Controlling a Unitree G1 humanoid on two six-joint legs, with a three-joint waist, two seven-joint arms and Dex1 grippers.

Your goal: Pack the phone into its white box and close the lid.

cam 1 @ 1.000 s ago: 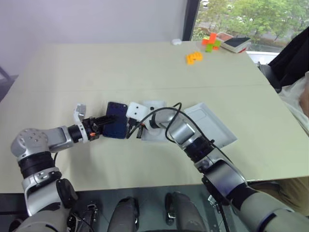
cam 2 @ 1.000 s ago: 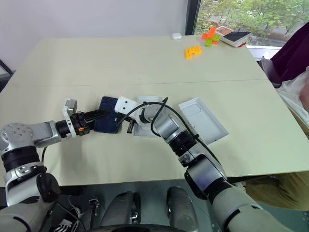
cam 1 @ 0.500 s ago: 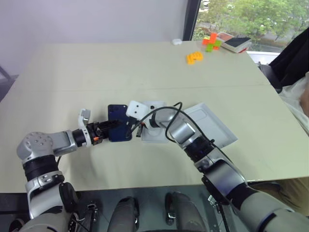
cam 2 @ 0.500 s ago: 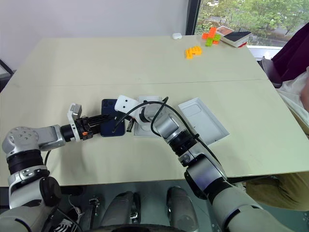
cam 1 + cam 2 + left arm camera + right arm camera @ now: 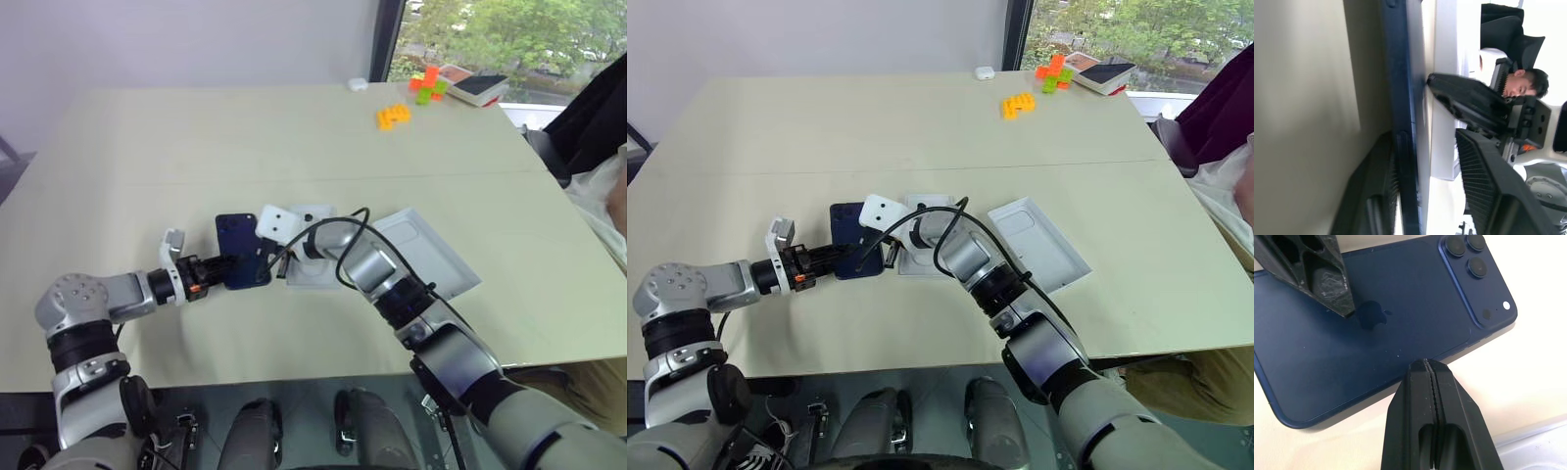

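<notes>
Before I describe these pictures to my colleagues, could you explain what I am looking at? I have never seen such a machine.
This is a humanoid robot with two arms, each ending in a black two-fingered gripper. The two wide pictures come from cameras in its head, looking down over the arms. The two close pictures come from cameras on its wrists. On the beige table lie a dark blue phone, back side up, a large white lid further right, and a smaller white piece partly hidden by the right arm. Orange blocks sit far back. The left gripper is open, one finger on each side of the phone's long edge. The right gripper is shut, its tip beside the phone's other long edge.
</notes>
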